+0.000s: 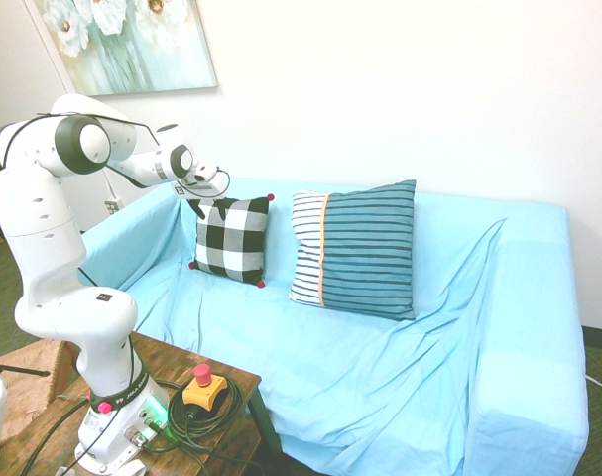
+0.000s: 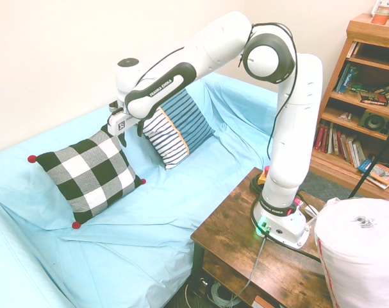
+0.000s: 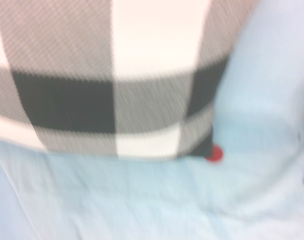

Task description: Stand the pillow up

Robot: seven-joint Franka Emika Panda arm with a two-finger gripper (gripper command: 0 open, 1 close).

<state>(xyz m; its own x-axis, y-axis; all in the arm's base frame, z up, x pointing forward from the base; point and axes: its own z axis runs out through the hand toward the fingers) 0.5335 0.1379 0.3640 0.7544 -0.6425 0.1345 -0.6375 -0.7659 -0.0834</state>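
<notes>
I have a sofa under a light-blue cover (image 1: 310,367) in front of me, the largest thing in the room views, its cloth gathered in creases on the seat and backrest. In the second exterior view a wooden bookshelf (image 2: 357,109) with books on its shelves stands beyond my white Franka arm (image 2: 287,141). The arm rises from atop a brown wood-topped table (image 2: 245,237) and reaches over to the sofa. A white wrapped bundle (image 2: 361,250) sits by that table. On the wall above the sofa I see a painting of white flowers (image 1: 132,45).

The teal-and-white striped pillow (image 1: 365,253) leans on the backrest. Near it, toward the sofa end by my arm in the first exterior view, is the black-and-white buffalo-check cushion (image 1: 231,240), propped against the backrest with its lower edge on the seat; red pom-poms mark its corners. My two-finger gripper (image 2: 131,138) is at its top corner, fingers apart; I can't tell whether they touch the fabric. The yellow-and-red emergency stop (image 1: 204,388) rests on the table.
</notes>
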